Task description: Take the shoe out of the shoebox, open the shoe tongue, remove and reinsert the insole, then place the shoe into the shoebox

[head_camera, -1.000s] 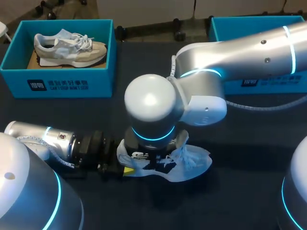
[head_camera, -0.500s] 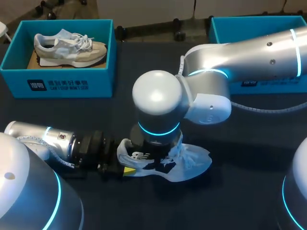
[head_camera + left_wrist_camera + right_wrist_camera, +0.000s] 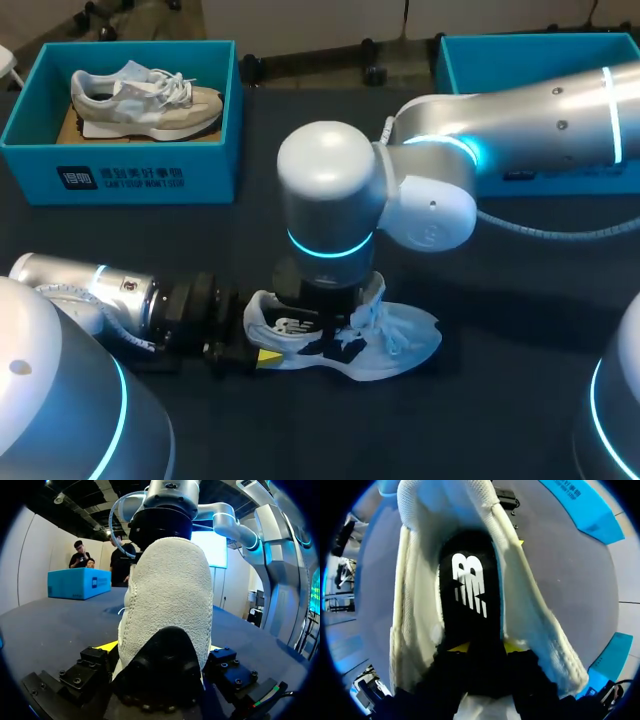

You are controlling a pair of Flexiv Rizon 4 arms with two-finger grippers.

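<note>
Left hand [image 3: 160, 647] is clenched on the heel of the white shoe [image 3: 400, 335], which sits on the dark counter [image 3: 500, 300] well apart from the blue shoebox [image 3: 150, 150], while the right hand [image 3: 487, 647], pointing down into the shoe's opening, grasps the black insole [image 3: 470, 590].
</note>
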